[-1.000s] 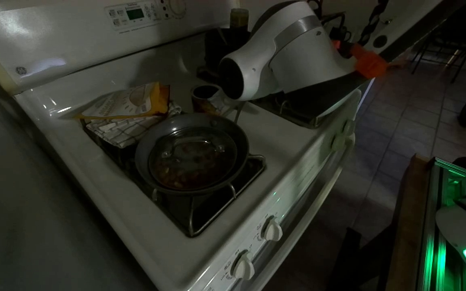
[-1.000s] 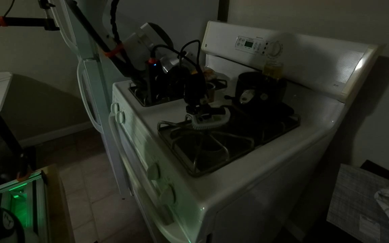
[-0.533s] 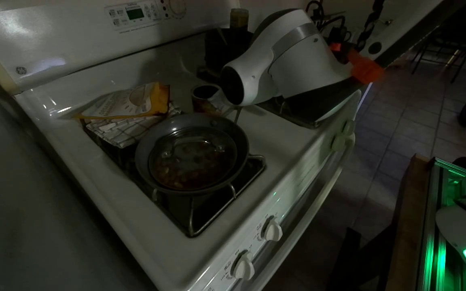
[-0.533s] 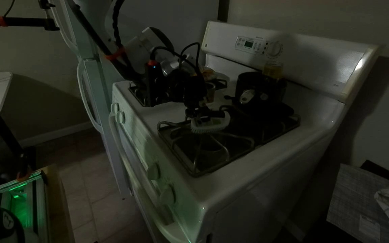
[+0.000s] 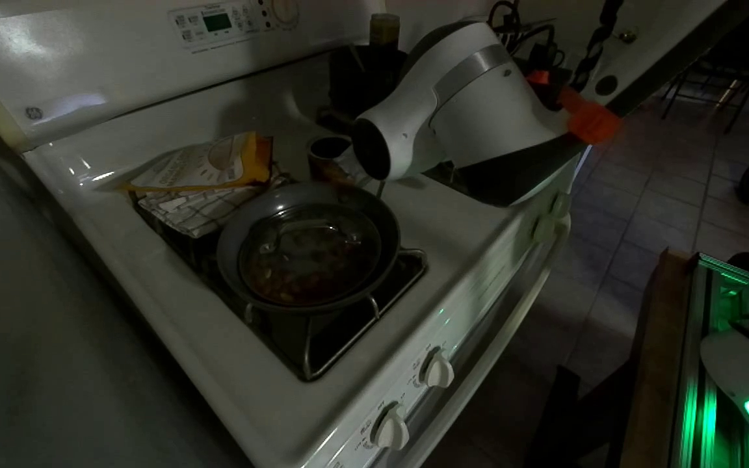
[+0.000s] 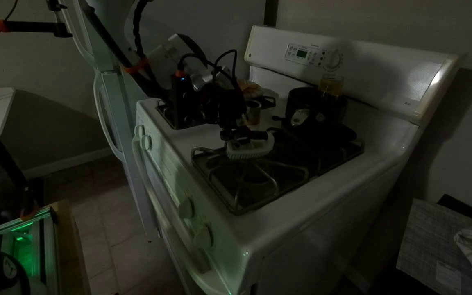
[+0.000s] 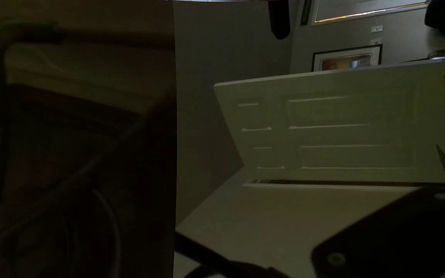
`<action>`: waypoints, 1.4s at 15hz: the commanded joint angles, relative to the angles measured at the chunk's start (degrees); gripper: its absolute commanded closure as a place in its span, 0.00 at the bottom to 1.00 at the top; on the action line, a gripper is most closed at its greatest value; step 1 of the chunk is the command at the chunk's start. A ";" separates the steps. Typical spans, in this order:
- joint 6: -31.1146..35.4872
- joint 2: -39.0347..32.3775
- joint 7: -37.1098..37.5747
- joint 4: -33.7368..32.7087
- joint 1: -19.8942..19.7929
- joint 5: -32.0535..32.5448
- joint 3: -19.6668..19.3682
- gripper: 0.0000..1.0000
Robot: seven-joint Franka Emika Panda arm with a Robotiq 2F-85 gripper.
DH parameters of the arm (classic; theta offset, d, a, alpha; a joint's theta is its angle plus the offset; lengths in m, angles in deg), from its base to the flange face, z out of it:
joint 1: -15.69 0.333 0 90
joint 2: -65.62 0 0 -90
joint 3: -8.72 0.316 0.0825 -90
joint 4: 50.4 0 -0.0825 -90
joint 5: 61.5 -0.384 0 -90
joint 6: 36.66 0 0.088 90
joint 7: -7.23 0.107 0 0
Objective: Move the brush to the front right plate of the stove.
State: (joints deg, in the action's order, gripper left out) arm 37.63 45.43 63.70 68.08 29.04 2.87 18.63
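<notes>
The pale brush [image 6: 252, 149] shows in an exterior view with its bristles down, over the front part of the right-hand stove grate [image 6: 266, 175]. My gripper [image 6: 247, 138] is shut on the upper part of the brush. I cannot tell whether the bristles touch the grate bars. In an exterior view the white arm [image 5: 478, 97] hides the gripper and brush. The wrist view shows dark, blurred grate bars [image 7: 25, 33] at the left, and neither the brush nor the fingertips can be made out there.
A dark pot [image 6: 314, 104] and a yellow jar [image 6: 331, 85] stand at the back of the right-hand grate. A lidded pan [image 5: 309, 253], a bag [image 5: 202, 162] on a cloth and a can [image 5: 332, 159] are on the stove. Knobs [image 6: 186, 208] line the front edge.
The arm has moved a little. The held brush has shifted slightly toward the stove's front edge.
</notes>
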 commanded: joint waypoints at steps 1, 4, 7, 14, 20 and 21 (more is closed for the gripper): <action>-0.87 -1.11 0.00 -0.39 0.58 0.78 0.34 0.95; -0.73 -1.62 0.22 -0.44 0.68 0.90 0.26 0.95; -0.36 -2.07 1.12 -0.85 0.60 1.20 0.08 0.95; -0.49 -2.51 2.56 -2.32 0.60 1.64 -0.01 0.56; -0.19 -2.29 2.90 -3.07 0.40 1.17 -0.09 0.18; 0.12 -2.03 3.01 -3.09 0.31 0.91 -0.03 0.11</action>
State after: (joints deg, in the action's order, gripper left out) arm 37.63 43.63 65.82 65.47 29.47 3.46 18.66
